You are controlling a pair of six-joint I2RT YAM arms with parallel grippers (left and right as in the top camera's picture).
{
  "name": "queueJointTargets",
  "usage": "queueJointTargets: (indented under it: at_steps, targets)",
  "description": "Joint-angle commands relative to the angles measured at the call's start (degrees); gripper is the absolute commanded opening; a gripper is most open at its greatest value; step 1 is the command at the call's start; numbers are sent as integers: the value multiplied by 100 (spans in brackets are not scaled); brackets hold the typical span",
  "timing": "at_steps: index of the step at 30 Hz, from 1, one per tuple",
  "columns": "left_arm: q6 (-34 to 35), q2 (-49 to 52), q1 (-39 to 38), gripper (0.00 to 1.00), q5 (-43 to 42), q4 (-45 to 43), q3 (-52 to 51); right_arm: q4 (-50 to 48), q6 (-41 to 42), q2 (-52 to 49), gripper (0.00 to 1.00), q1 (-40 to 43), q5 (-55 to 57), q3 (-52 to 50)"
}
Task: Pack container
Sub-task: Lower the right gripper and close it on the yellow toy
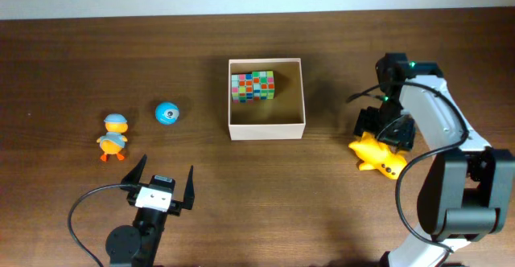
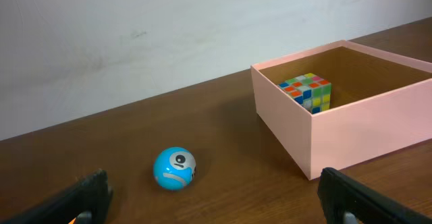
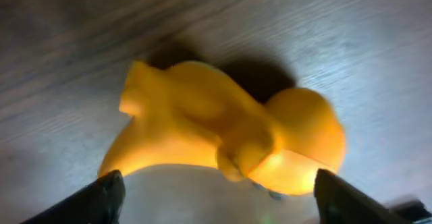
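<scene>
The container is a square white-walled box with a tan inside, at the table's middle. A multicoloured cube lies in it, also seen in the left wrist view inside the container. A yellow animal toy lies right of the box; my right gripper hangs open just above it, fingers spread either side of the yellow animal. My left gripper is open and empty near the front left. A blue ball and an orange duck with a blue cap lie on the left.
The brown wooden table ends at a pale wall behind. The cables of both arms trail at the front edge.
</scene>
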State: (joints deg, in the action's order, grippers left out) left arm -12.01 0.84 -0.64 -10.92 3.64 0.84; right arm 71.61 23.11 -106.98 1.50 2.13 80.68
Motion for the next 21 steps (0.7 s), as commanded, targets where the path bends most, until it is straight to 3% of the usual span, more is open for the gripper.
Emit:
queueJointTargets:
  at_steps: [1, 10, 13, 16, 19, 21]
  targets:
    - [-72, -55, 33, 99, 17, 4, -35, -420, -39, 105, 80, 28, -286, -409]
    - [-72, -55, 33, 99, 17, 4, -35, -966, -688, 105, 74, 52, -291, -538]
    - [-72, -55, 35, 99, 17, 4, -35, -1104, -789, 105, 67, 52, -234, -538]
    - [-72, -55, 33, 99, 17, 4, -35, -1174, -789, 105, 47, 52, -232, -538]
    - [-72, -55, 33, 99, 17, 4, -35, -1204, -787, 105, 17, 50, -210, -538]
    - [-72, -55, 33, 99, 17, 4, -35, -1200, -789, 103, 8, 52, -144, -538]
